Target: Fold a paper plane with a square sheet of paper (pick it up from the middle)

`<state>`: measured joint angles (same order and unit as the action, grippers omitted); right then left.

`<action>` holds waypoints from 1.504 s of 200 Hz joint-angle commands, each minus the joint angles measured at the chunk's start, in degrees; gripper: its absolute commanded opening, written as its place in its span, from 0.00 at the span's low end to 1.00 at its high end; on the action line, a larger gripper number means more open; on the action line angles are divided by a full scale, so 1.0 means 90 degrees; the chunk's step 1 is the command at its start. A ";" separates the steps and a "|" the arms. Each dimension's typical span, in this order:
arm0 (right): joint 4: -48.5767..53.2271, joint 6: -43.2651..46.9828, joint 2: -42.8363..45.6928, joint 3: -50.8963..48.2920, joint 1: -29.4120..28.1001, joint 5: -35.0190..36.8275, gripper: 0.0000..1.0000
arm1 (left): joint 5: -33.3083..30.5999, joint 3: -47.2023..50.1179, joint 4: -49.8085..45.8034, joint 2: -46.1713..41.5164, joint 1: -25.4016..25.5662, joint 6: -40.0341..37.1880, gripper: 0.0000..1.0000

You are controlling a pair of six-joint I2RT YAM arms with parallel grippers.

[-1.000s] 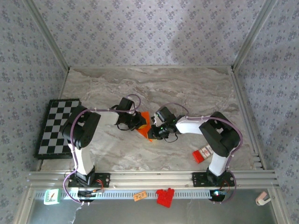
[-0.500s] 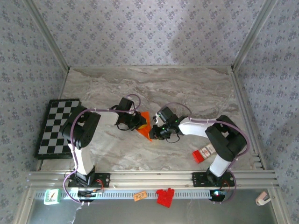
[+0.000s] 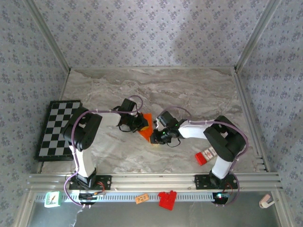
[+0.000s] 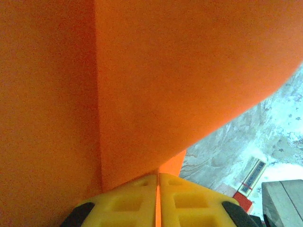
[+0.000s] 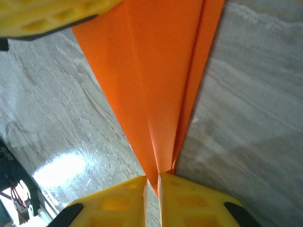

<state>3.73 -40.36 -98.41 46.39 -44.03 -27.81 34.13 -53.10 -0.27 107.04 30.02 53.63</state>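
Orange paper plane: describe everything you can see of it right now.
The paper plane is thin, matte, bright orange paper folded into a long wedge with overlapping layers and lengthwise creases. Its narrow end lies at the slightly open right gripper; the left gripper is shut on another part, a crease rising from the grip. It spans between them over the middle of the marble-patterned table; contact with the table is unclear.

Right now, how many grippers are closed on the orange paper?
1. The left gripper pinches the wide part of the paper plane, left of the table's centre; the right gripper is slightly open at its narrow tip, just to the right.
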 commanded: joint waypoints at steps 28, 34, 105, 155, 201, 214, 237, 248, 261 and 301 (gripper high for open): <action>0.0883 0.0016 0.0753 -0.0223 -0.0003 0.0123 0.16 | -0.0848 0.0198 -0.1043 0.0443 -0.0015 0.0009 0.11; 0.0864 0.0054 0.0860 -0.0173 0.0035 0.0205 0.16 | -0.0838 0.0190 -0.1038 0.0415 -0.0016 0.0016 0.11; 0.0553 0.0256 0.0178 0.0746 -0.0012 0.0474 0.13 | -0.0658 0.0281 -0.0738 0.0328 -0.0024 0.0391 0.11; 0.0542 0.0273 -0.0372 0.0953 0.0028 0.0452 0.12 | -0.0464 0.0458 -0.0381 0.0297 -0.0020 0.0739 0.11; 0.0725 0.0353 -0.0413 0.0529 0.0165 0.0386 0.12 | -0.0160 0.0211 -0.0211 0.0005 -0.0021 0.0545 0.14; 0.0775 0.0371 -0.0392 0.0386 0.0203 0.0359 0.12 | -0.0075 0.0100 -0.0142 -0.0117 -0.0019 0.0376 0.16; 0.0800 0.0419 -0.0374 0.0139 0.0302 0.0217 0.12 | -0.0037 -0.0096 -0.0090 -0.0338 -0.0047 -0.0014 0.19; 0.0780 0.0423 -0.0359 0.0033 0.0349 0.0100 0.12 | -0.0049 -0.0141 -0.0031 -0.0409 -0.0072 -0.0192 0.21; 0.0754 0.0431 -0.0336 -0.0082 0.0407 -0.0022 0.12 | -0.0023 -0.0183 0.0023 -0.0402 -0.0091 -0.0366 0.22; 0.0775 0.0427 -0.0294 -0.0155 0.0510 -0.0145 0.11 | 0.0087 -0.0134 0.0341 -0.0201 -0.0174 -0.0494 0.22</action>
<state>4.25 -37.65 -100.27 47.42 -39.86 -30.04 34.92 -53.21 1.41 105.32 29.19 51.81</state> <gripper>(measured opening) 0.116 0.216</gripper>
